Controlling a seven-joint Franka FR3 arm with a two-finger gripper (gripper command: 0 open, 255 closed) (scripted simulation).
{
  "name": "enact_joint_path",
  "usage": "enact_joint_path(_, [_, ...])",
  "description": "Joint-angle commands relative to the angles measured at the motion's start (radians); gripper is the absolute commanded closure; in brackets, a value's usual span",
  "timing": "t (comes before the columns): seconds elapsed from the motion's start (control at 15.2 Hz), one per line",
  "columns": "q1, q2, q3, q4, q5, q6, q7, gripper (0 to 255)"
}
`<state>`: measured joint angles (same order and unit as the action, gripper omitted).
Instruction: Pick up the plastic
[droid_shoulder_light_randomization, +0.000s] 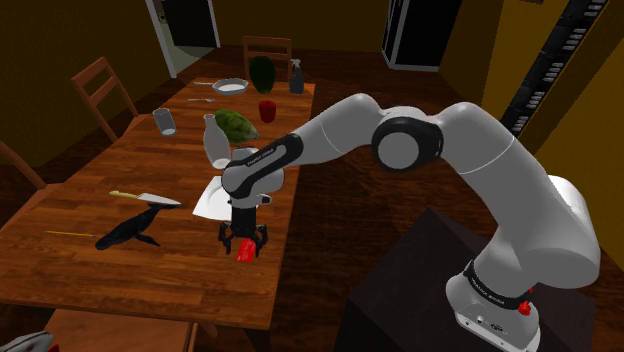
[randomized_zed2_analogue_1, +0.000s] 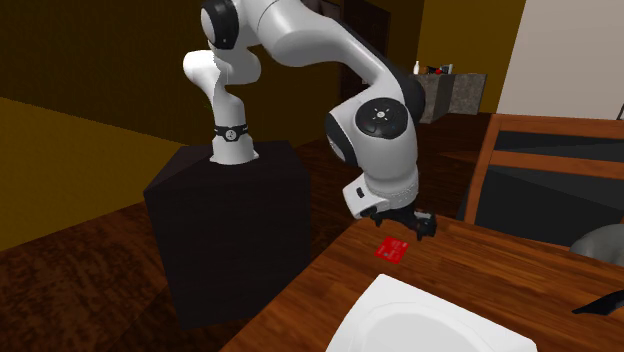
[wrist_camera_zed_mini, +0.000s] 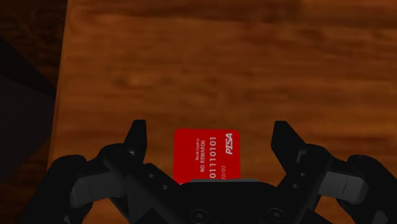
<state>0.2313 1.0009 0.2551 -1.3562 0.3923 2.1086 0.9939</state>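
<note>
Glossy grained wood table (wrist_camera_zed_mini: 222, 63); smooth matt red card (wrist_camera_zed_mini: 207, 156), printed.

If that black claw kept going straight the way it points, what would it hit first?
Probably the red card, flat on the wooden table between the gripper's open jaws; depth unclear.

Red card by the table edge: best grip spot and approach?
Pinch the red card across its two long edges, coming from straight above. It lies flat on the table, so probably only its thin edges offer purchase. The open hand straddles it, fingers not touching.
</note>
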Motion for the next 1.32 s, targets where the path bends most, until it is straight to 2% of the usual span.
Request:
enact_joint_path(0.0, [0.003,0.025,-0.001,0.016,-0.001,0.008,-0.004,0])
enact_joint_path(0.26, [0.006,0.054,-0.003,0.033,-0.002,0.019,-0.011,0])
enact_joint_path(0.33, [0.006,0.053,-0.003,0.033,-0.002,0.018,-0.010,255])
enact_joint_path(0.86, [0.005,0.063,-0.005,0.048,-0.004,0.012,-0.011,255])
enact_joint_path(1.25, [0.001,-0.003,-0.001,0.001,0.002,-0.003,0.002,255])
